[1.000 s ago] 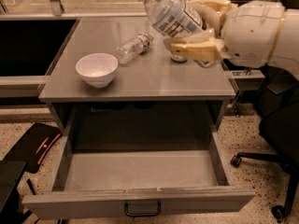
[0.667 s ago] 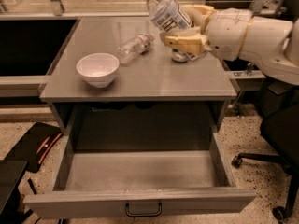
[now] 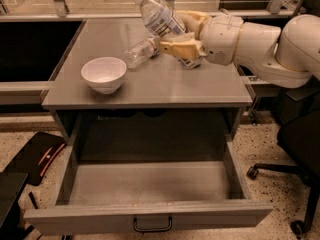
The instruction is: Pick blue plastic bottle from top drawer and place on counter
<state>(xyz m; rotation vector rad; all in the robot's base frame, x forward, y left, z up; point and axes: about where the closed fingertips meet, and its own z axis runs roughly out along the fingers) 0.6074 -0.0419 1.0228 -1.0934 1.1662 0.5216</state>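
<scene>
The end effector (image 3: 176,34) is above the back right part of the counter (image 3: 165,86), its tan fingers (image 3: 176,48) clamped on the lower half of the blue plastic bottle (image 3: 157,14). The bottle is held at a slant, white cap pointing up and to the left. Its base is hidden behind the fingers, so I cannot tell whether it touches the surface. It looks lifted clear. A second, clearer bottle (image 3: 140,54) lies on its side just beside the grip, and a white bowl (image 3: 104,74) stands further left, near the front edge. The top drawer (image 3: 150,215) is pulled fully out below and holds nothing visible. The carry seems almost done, and the risk lies in the set-down. Let go at this tilt, the bottle would likely tip over and roll, because it is round and light. It could then bump the lying bottle, run into the bowl, or go over the front edge into the open drawer. Lowering without first turning it upright could also push a finger into the lying bottle and shove it across the counter. The smooth label might let it slide in the grip during that turn.
</scene>
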